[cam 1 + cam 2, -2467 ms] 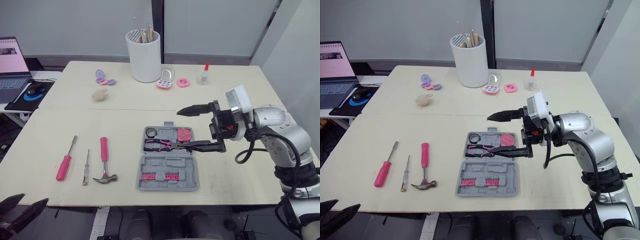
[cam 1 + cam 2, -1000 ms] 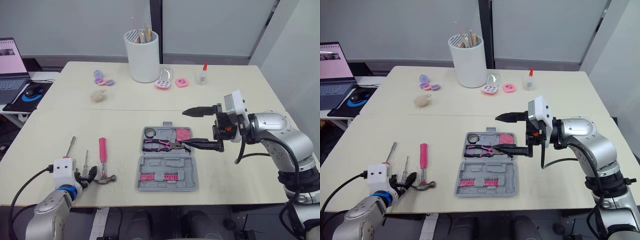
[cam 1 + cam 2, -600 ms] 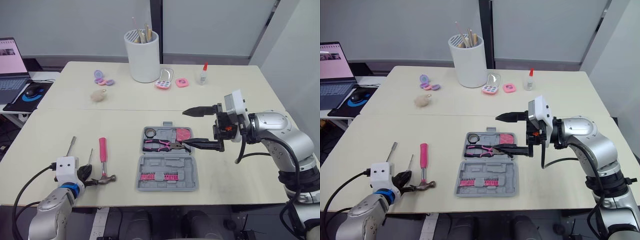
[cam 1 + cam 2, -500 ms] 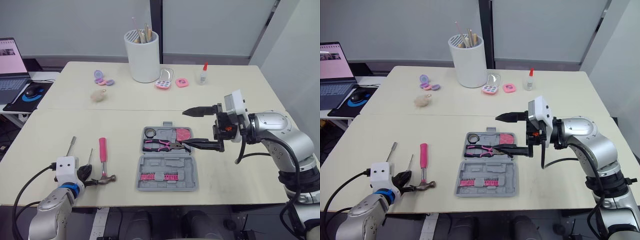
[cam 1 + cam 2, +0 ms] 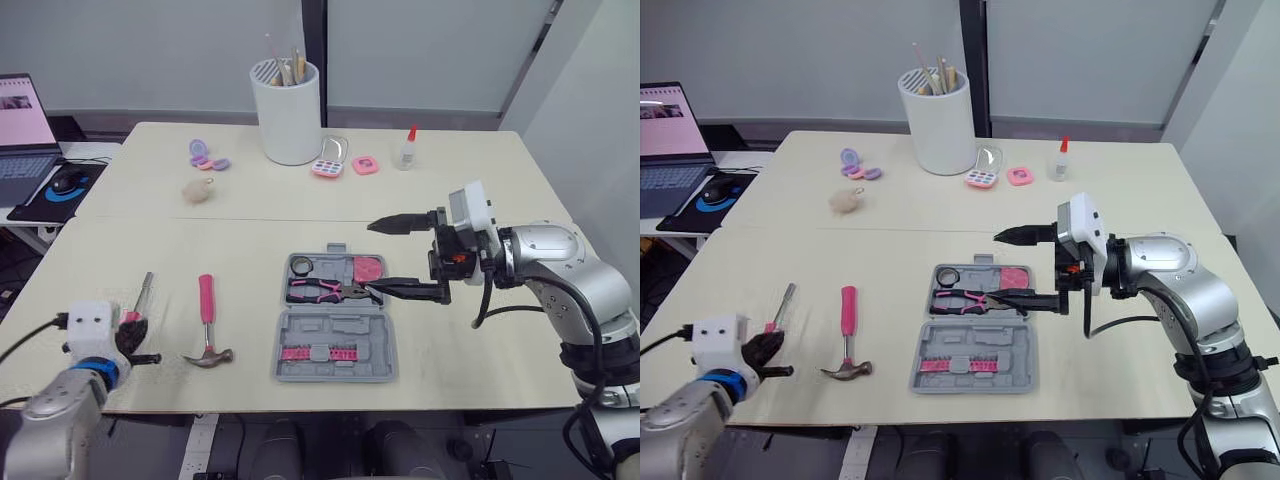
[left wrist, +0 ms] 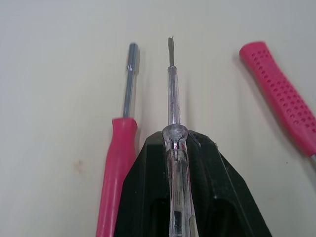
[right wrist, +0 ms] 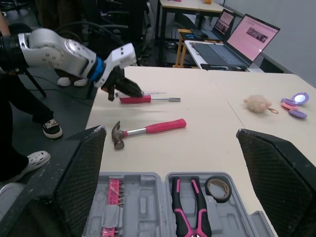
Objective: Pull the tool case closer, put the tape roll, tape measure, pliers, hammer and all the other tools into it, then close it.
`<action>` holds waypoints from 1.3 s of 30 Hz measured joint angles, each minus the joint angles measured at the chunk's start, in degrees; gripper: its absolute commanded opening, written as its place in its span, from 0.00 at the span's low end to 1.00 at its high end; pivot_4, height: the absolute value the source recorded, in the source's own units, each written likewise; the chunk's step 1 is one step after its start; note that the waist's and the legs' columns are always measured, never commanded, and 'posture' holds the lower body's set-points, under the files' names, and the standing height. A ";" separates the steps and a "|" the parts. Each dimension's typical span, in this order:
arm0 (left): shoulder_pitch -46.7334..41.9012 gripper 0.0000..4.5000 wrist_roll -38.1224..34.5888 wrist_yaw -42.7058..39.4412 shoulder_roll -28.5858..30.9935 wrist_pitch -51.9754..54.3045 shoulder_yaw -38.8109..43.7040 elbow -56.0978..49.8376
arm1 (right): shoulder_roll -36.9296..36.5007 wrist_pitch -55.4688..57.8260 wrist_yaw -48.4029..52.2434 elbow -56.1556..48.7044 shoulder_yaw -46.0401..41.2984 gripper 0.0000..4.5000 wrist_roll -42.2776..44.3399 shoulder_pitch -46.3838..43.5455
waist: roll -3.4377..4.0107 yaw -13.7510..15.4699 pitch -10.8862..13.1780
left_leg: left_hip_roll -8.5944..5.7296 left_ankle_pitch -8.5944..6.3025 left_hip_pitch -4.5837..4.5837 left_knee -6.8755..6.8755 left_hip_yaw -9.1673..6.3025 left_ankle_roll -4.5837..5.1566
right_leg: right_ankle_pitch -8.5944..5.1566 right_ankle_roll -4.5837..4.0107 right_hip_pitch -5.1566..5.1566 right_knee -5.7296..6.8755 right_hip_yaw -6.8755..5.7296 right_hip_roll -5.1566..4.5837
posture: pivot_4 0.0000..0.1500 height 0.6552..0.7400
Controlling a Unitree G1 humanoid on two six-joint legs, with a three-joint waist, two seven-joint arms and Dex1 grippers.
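The case lies open and flat in the middle of the near worktop. Its far half holds the tape roll, pliers and pink tape measure; its near half holds a row of pink bits.

The right pincer hangs at the case's right side with its fingers spread wide and nothing between them. One finger is over the bare worktop beyond the case, the other by the case's right edge.

The hammer lies left of the case, apart from it, head toward the near edge. Farther left lies the pink screwdriver, its handle partly covered in the eye views by the left pincer.

The left wrist view shows what the eye views hide: the left pincer is closed on the handle of a clear screwdriver, whose thin shaft runs parallel to the pink screwdriver and just beside it, with the hammer's handle on the other side. The right wrist view shows the clear screwdriver as a faint line from that pincer, next to the pink one. It is held clear of the worktop.

At the far side stand a white pot, a pompom and a laptop.
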 measured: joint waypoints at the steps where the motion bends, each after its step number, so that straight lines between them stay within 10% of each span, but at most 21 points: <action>1: 0.08 0.05 -1.78 -1.95 1.76 1.62 0.26 -1.74 | -0.08 0.00 -0.01 0.02 0.00 1.00 -0.05 0.04 | 0.01 0.00 0.01 | 0.00 0.00 0.00 0.00 0.00 0.00 | 0.00 0.00 0.00 0.01 0.00 0.00 | 1.00 1.00; 15: -12.22 0.05 -19.10 -32.34 26.76 10.50 -14.54 -17.43 | -2.00 -2.33 0.42 -0.38 0.47 1.00 -4.40 2.50 | 0.18 0.04 0.15 | -0.01 0.00 0.00 -0.04 0.09 0.00 | -0.01 0.00 -0.06 -0.02 0.07 0.04 | 1.00 1.00; 26: -27.77 0.05 0.92 -37.22 20.30 -5.51 -42.82 -8.77 | -4.23 -2.34 -1.55 -4.96 0.09 1.00 -5.93 7.07 | 0.22 0.11 0.21 | 0.01 0.00 -0.11 0.01 0.16 0.00 | -0.02 0.02 -0.14 -0.02 0.18 0.45 | 1.00 1.00; 39: -34.60 0.05 17.98 -36.99 8.35 -20.13 -54.38 6.51 | -8.20 -1.50 -2.10 -8.78 0.33 1.00 -7.97 11.85 | 0.22 0.04 0.21 | 0.00 0.00 -0.13 0.09 0.11 0.00 | -0.08 0.14 -0.12 0.01 0.14 0.52 | 1.00 1.00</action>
